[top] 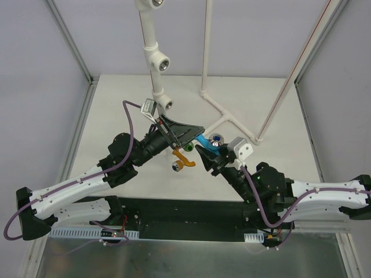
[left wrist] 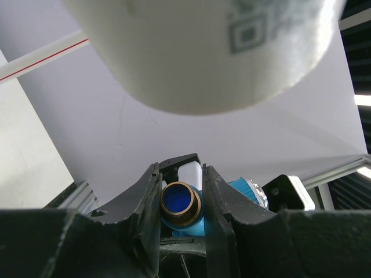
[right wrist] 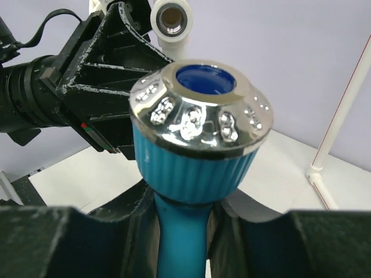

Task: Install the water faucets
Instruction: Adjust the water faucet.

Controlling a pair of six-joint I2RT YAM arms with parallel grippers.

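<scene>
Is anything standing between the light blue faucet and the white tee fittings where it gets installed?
No loose object. Only the left gripper, clamped on the light blue faucet, appears to lie partly between it and the lowest white tee fitting.

No legible text in any view. Closest candidate is a dark grey printed block, square like a code stamp, on the big white round plastic fitting just above my left pincer. It's too close and too blurred to read a single character. On the light blue plastic faucet sticking up from my right pincer, the shiny metal cap shows only oval dimples, not letters or digits.
</scene>
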